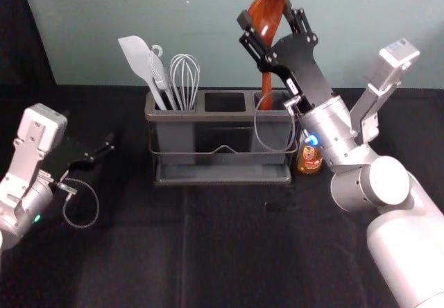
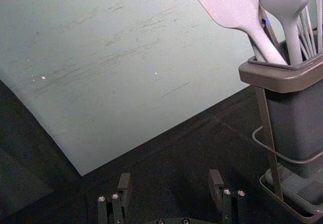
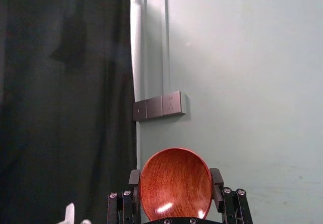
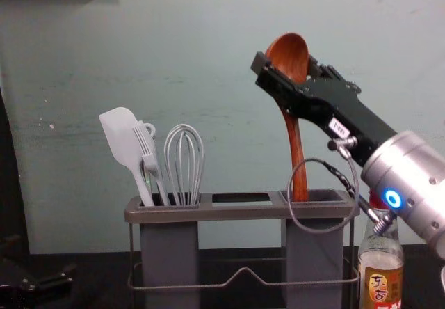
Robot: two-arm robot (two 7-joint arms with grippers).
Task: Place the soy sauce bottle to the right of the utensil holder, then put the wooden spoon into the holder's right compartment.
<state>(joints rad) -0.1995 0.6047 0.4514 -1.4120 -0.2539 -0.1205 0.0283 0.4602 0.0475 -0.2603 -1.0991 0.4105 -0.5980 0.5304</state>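
Note:
The wooden spoon point(image 1: 266, 79) stands upright, its handle down in the right compartment of the utensil holder point(image 1: 222, 180). My right gripper point(image 1: 266, 15) is above that compartment, shut on the spoon's bowl; in the right wrist view the bowl point(image 3: 175, 183) sits between the fingers of my right gripper point(image 3: 175, 186). In the chest view the handle point(image 4: 297, 156) enters the right opening, its lower end hidden. Just right of the holder stands the soy sauce bottle point(image 4: 381, 274), partly behind my right arm. My left gripper point(image 1: 104, 148) is parked left of the holder, open in the left wrist view point(image 2: 169, 186).
The left compartment holds a white spatula point(image 4: 122, 142), a fork-like utensil and a whisk point(image 4: 184, 163). Between the outer compartments is an opening in the holder's top. A wall rises behind the table, and a dark curtain point(image 3: 65, 103) hangs to one side.

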